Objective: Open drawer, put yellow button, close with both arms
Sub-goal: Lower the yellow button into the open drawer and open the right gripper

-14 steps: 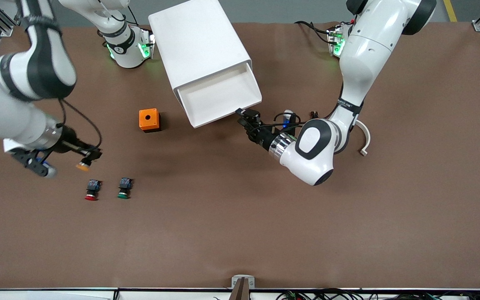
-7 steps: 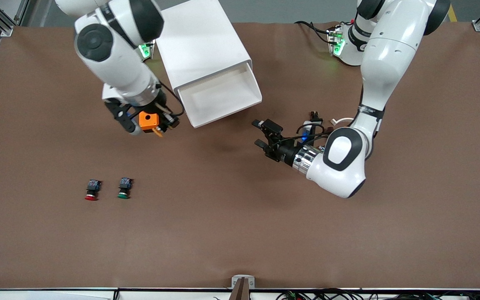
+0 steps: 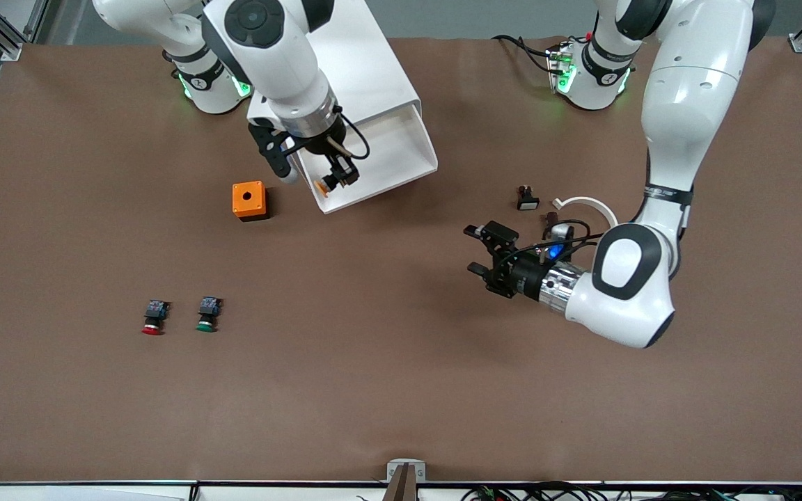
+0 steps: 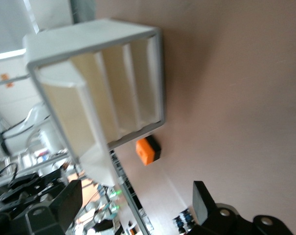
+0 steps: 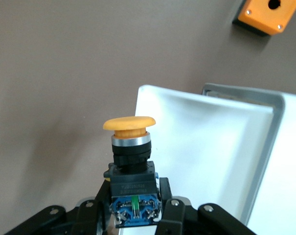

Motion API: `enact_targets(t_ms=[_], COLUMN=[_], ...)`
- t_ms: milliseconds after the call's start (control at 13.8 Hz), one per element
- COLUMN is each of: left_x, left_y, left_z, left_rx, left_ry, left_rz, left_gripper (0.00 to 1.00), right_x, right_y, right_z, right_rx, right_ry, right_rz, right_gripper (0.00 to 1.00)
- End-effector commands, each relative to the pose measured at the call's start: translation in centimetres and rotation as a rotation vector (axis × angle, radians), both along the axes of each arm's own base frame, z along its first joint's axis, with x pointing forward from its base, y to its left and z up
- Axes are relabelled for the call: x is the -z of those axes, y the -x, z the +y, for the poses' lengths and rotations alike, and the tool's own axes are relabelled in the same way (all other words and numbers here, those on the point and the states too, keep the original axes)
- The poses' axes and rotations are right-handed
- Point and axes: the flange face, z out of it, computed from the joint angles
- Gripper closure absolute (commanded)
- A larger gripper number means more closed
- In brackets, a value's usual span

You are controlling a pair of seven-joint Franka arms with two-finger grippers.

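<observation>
The drawer stands pulled out of the white cabinet, and the part of its floor I can see is bare. My right gripper hangs over the drawer's front corner, toward the orange box, clenched on the yellow button, cap pointing away from my wrist. My own arm covers part of the drawer. My left gripper waits, jaws spread wide and holding nothing, over the table nearer the front camera than the drawer. The lower drawers show only in my left wrist view.
</observation>
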Motion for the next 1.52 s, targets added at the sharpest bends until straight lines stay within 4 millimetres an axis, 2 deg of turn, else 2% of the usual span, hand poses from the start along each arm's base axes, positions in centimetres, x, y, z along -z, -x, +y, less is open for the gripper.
enact_targets(t_ms=[0, 217, 579, 651, 723, 796, 868, 940, 1085, 1230, 1302, 1447], left_x=[-1.1, -1.9, -2.0, -1.9, -2.4, -2.8, -2.9, -4.0, -4.9, -6.4, -7.2, -7.8], left_y=[0.1, -0.7, -0.6, -0.6, -0.5, -0.5, -0.5, -0.6, -1.1, -1.1, -1.0, 0.0], left_z=[1.4, 3.8, 5.1, 5.2, 5.1, 4.9, 4.7, 4.7, 5.2, 4.6, 3.9, 1.1], left_rx=[0.086, 0.140, 0.309, 0.347, 0.377, 0.404, 0.435, 0.439, 0.419, 0.454, 0.508, 0.648], left_ry=[-0.043, -0.045, -0.059, -0.058, -0.050, -0.032, -0.006, -0.002, -0.011, -0.028, -0.046, -0.025], left_rz=[-0.099, -0.198, -0.348, -0.374, -0.402, -0.438, -0.469, -0.503, -0.539, -0.601, -0.666, -0.747], left_gripper=[0.01, 0.01, 0.01, 0.01, 0.01, 0.01, 0.01, 0.01, 0.01, 0.01, 0.01, 0.01], right_x=[1.4, 3.7, 6.7, 6.8, 6.8, 6.8, 6.8, 7.0, 6.1, 4.6, 3.5, 1.4], right_y=[1.5, 2.9, 4.6, 4.8, 4.8, 4.9, 5.1, 5.4, 5.0, 3.7, 2.6, 0.4], right_z=[1.2, 2.2, 5.1, 5.3, 5.3, 5.3, 5.5, 5.6, 5.8, 5.2, 4.5, 2.2], right_rx=[0.051, 0.072, 0.075, 0.080, 0.083, 0.082, 0.077, 0.072, 0.063, -0.001, -0.038, -0.139], right_ry=[0.003, 0.006, 0.054, 0.056, 0.062, 0.063, 0.067, 0.071, 0.058, 0.053, 0.057, 0.076], right_rz=[0.014, 0.007, 0.002, 0.004, 0.007, 0.010, 0.013, 0.015, 0.003, -0.010, -0.011, 0.001], right_gripper=[1.00, 1.00, 1.00, 0.98, 0.87, 0.56, 0.17, 0.00, 0.00, 0.00, 0.00, 0.00])
